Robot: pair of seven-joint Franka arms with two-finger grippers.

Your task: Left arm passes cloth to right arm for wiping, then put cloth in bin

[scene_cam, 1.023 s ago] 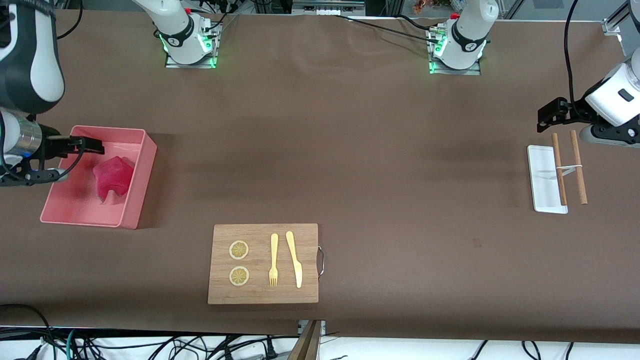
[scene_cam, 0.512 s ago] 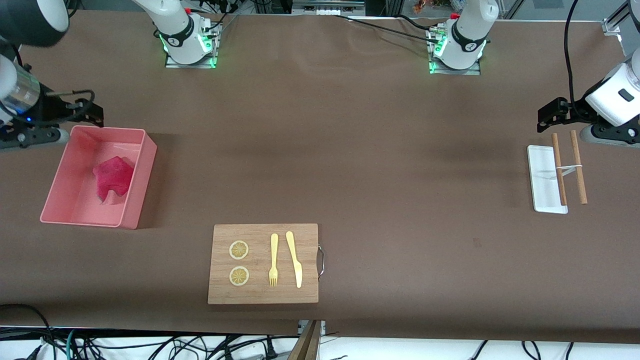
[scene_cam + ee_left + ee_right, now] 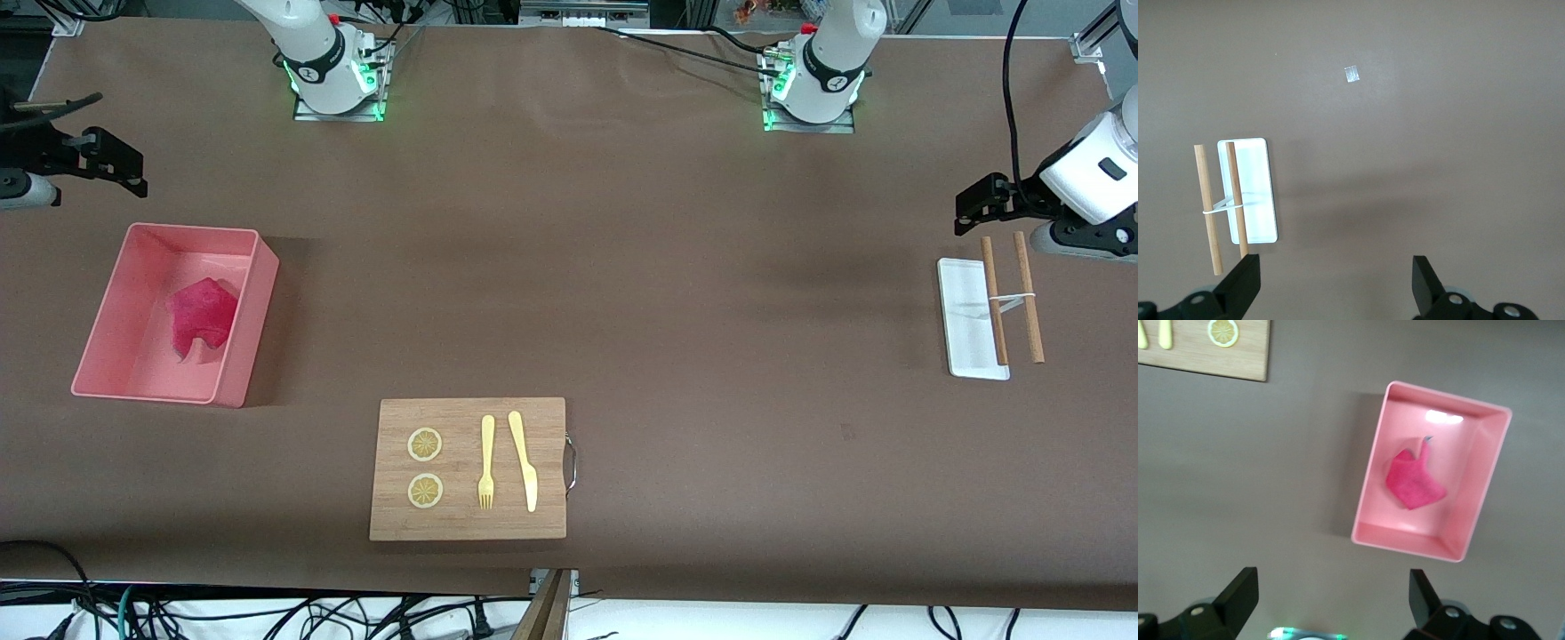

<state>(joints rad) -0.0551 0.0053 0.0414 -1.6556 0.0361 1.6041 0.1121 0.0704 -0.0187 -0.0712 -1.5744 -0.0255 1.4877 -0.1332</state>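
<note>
Cloth [image 3: 203, 317], one, in one bin [image 3: 238, 356], right gripper [image 3: 111, 169] and left gripper [image 3: 976, 209] both spread empty

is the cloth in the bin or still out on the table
In the bin. The cloth lies crumpled on the floor of the bin, enclosed by its walls. The right gripper is open, off the bin and holding nothing.

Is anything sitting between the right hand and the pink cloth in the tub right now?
Nothing visible does. The cloth lies uncovered in the open-topped bin. The right hand, fingers spread and empty, is over bare table toward the robots' bases from the bin. The right wrist view shows the cloth unobstructed.
</note>
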